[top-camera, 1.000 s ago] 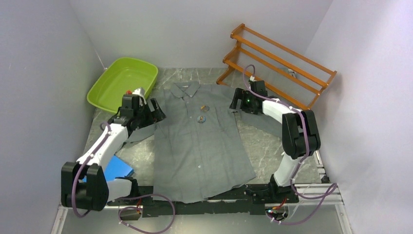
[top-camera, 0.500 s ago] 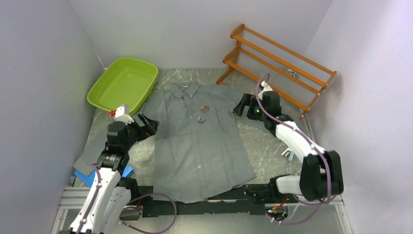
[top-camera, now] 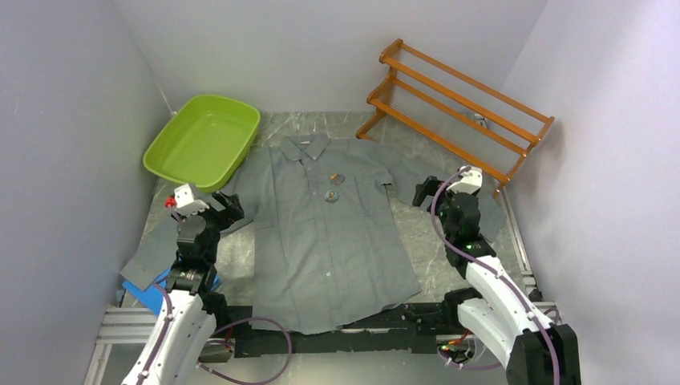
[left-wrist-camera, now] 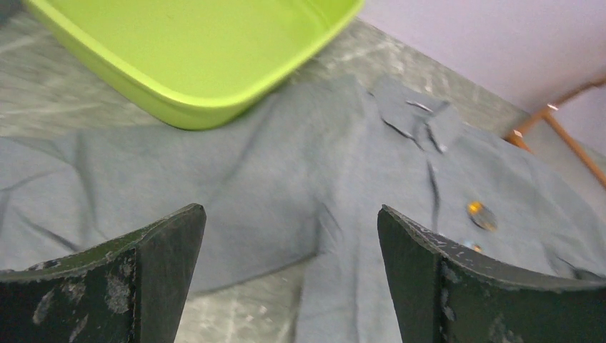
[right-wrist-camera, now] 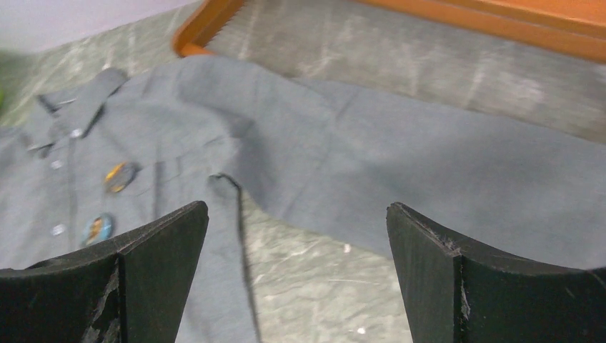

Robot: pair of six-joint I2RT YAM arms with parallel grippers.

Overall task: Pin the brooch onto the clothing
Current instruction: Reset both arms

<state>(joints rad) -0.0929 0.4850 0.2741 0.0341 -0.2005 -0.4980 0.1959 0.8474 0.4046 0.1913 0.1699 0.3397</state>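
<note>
- Left hand (top-camera: 230,210) and right hand (top-camera: 424,192) had drawn back toward their bases since a second before, while the shirt (top-camera: 329,249) lay unmoved.
- Two round pins sat on the shirt's chest beside the button line: an amber brooch (top-camera: 337,177) and, just nearer the bases, a blue brooch (top-camera: 330,195). Whether either clasp was fastened was too small to tell.
- The shirt lay spread front up in the middle of the desk (top-camera: 425,233), collar toward the far wall, sleeves out to both sides.
- Both hands hung wide open and empty, each above the sleeve on its own side, well apart from the brooches.
- A green tub (top-camera: 200,140) stood at the far left and a wooden rack (top-camera: 457,96) at the far right.
- Pinning looked done and the step in hand seemed to be the withdrawal. Next would likely be only parking the arms, or, if a pin proved loose, returning with one hand steadying the cloth.
</note>
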